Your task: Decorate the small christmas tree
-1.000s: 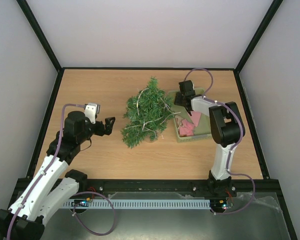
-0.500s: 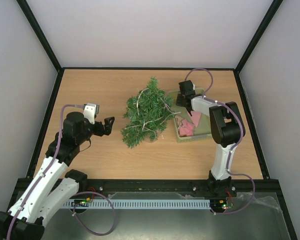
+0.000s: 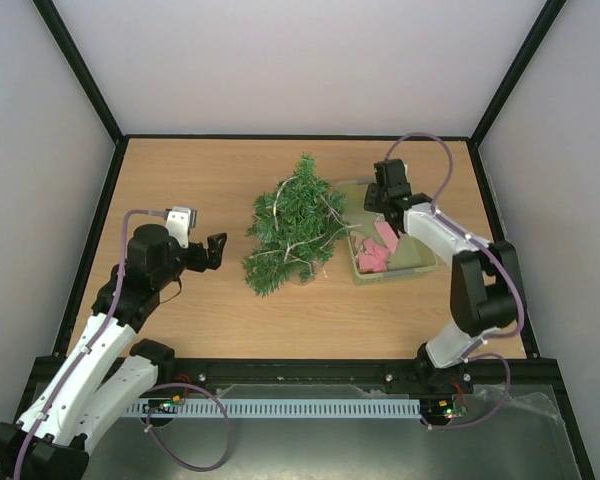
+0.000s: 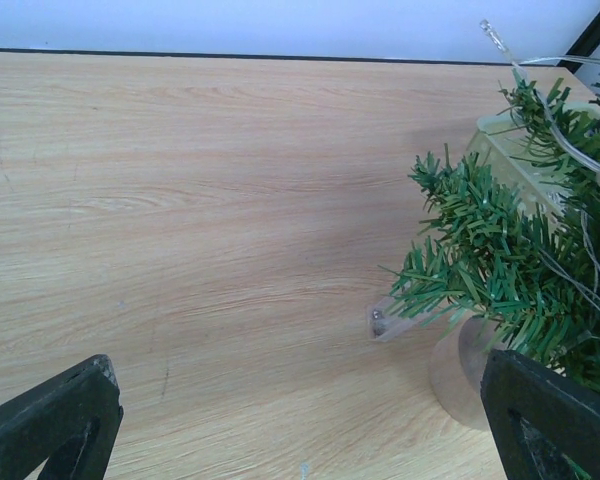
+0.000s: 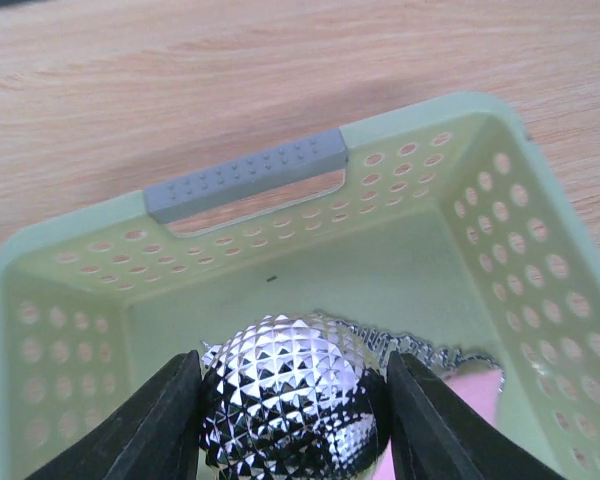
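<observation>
Silver faceted bauble (image 5: 290, 385) gripped between our right fingers (image 5: 155, 425) over the pale green basket (image 5: 540, 260), likely bound for the small christmas tree (image 3: 295, 225) mid-surface; our left fingers (image 4: 50, 425) wait wide open left of it

One small christmas tree (image 3: 295, 225), one basket (image 5: 540, 260), one silver ball (image 5: 285, 365), two grippers.
The ball sits between the fingers of the right gripper (image 5: 292, 400), above the basket; the tree stands ahead of the left gripper (image 3: 217, 250); the basket's pink pieces (image 3: 375, 252) are too bunched to count.

Wrist-view edges crop the small christmas tree (image 4: 500, 270) and the silver ball (image 5: 290, 390).
</observation>
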`<control>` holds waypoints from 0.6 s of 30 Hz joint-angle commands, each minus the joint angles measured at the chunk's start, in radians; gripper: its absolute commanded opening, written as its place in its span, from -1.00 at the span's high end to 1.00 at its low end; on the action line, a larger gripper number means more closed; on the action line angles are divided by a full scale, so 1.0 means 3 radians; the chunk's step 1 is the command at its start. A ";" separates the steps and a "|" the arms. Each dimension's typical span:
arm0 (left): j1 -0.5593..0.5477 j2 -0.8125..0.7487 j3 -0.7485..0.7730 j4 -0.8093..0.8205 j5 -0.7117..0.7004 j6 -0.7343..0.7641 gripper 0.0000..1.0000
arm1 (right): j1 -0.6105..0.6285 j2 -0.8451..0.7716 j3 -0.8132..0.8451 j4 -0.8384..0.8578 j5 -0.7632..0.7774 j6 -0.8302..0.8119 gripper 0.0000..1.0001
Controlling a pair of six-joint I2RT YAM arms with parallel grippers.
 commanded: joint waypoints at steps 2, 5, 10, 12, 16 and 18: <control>0.0018 0.0002 0.0009 0.0047 -0.0237 -0.0065 -0.99 | 0.0001 -0.0587 -0.0212 -0.0294 -0.0045 0.0046 0.15; 0.0018 0.0018 0.0023 0.0042 -0.0183 -0.0061 -0.99 | 0.0006 -0.0869 -0.0210 -0.0472 -0.0133 0.0055 0.15; 0.0018 0.0061 0.0188 -0.0014 0.0027 -0.0077 -0.94 | 0.0012 -0.1327 -0.0082 -0.0772 -0.0269 0.0049 0.18; 0.0013 0.0084 0.0316 0.0014 -0.0008 -0.0208 -0.83 | 0.0008 -0.1469 0.0013 -0.0855 -0.0394 0.0004 0.19; 0.0007 0.0214 0.0628 0.0057 0.0002 -0.0422 -0.66 | 0.0014 -0.1684 0.0241 -0.1028 -0.0547 -0.0062 0.20; -0.0021 0.0361 0.0849 0.0026 0.0032 -0.0440 -0.63 | 0.0016 -0.1741 0.0387 -0.1131 -0.0606 -0.0088 0.20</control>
